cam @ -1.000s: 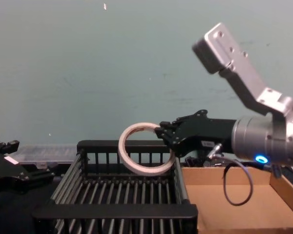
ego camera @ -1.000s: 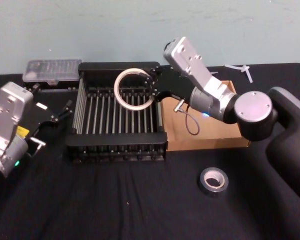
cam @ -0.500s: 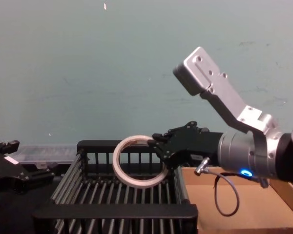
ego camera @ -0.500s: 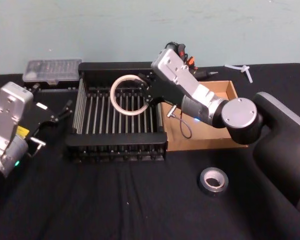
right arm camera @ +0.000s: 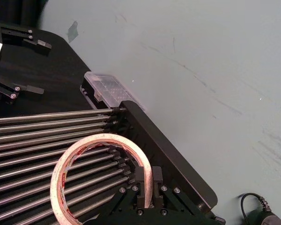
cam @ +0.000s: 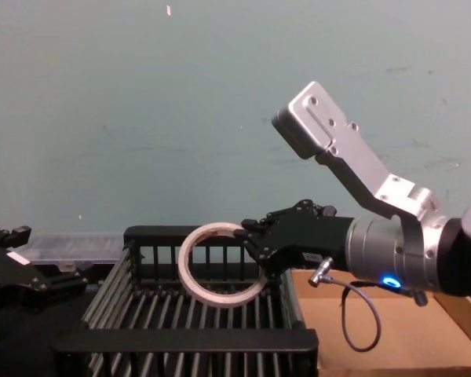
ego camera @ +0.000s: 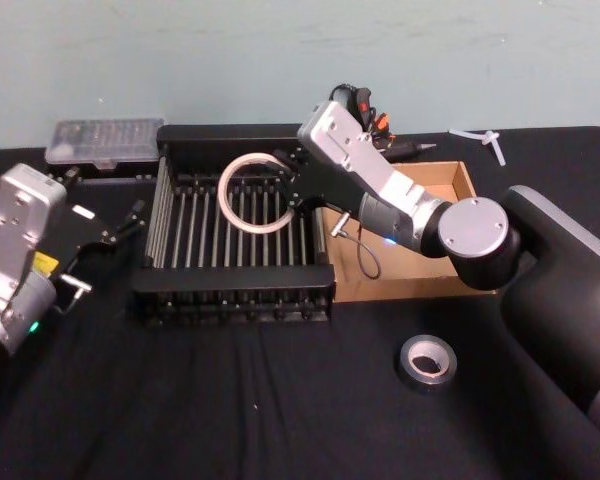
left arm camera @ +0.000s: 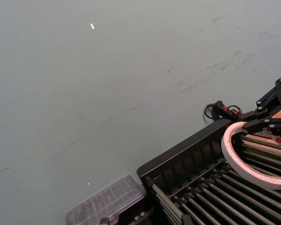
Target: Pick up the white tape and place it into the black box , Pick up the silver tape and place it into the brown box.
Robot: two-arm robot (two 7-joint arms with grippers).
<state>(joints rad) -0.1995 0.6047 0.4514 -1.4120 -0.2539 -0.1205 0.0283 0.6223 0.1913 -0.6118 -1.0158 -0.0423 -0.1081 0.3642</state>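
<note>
My right gripper [ego camera: 292, 190] is shut on the rim of the white tape [ego camera: 252, 195], a thin cream ring with red marks inside. It holds the ring upright over the black box [ego camera: 230, 290], a slatted crate, above its right half. In the chest view the white tape [cam: 217, 265] hangs just above the crate's bars with the right gripper [cam: 253, 242] pinching its right edge; the right wrist view shows the white tape [right arm camera: 96, 176] clamped the same way. The silver tape [ego camera: 427, 362] lies flat on the black cloth, in front of the brown box [ego camera: 420, 280]. My left gripper [ego camera: 125, 222] is parked at the left.
A clear plastic case [ego camera: 104, 140] sits behind the crate's left corner. A black cable and a red-marked device [ego camera: 365, 105] lie behind the cardboard box. A small white part [ego camera: 485, 140] rests at the back right. Black cloth covers the table front.
The right gripper has carried the white tape leftward and slightly lower, a short way, still over the crate's bars. The left arm and the silver tape stayed still.
</note>
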